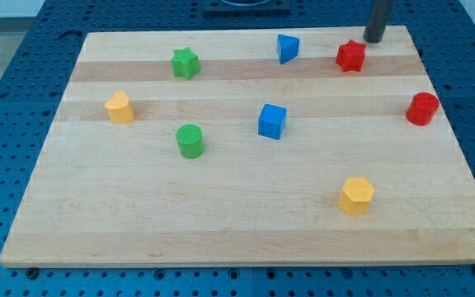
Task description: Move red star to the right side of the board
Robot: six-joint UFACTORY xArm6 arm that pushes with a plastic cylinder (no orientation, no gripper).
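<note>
Red star [350,56] lies near the view's top edge of the wooden board [221,206], right of centre, flat on the surface. The rod's lower end, my tip [373,40], sits just beside the star, at its upper right; whether the two touch cannot be told from this angle. The arm carries no jaws, only the dark rod, so there is nothing to open or close.

Other blocks: a blue block [287,48], shape unclear, left of the star along the top; a green star [185,63] further left. A red cylinder [422,109] stands near the view's right edge, well apart from the star. A blue cube [272,121] sits mid-board, a green cylinder [190,141] to its left, a yellow heart-like block [119,107] near the left edge, a yellow hexagonal block [356,195] lower right.
</note>
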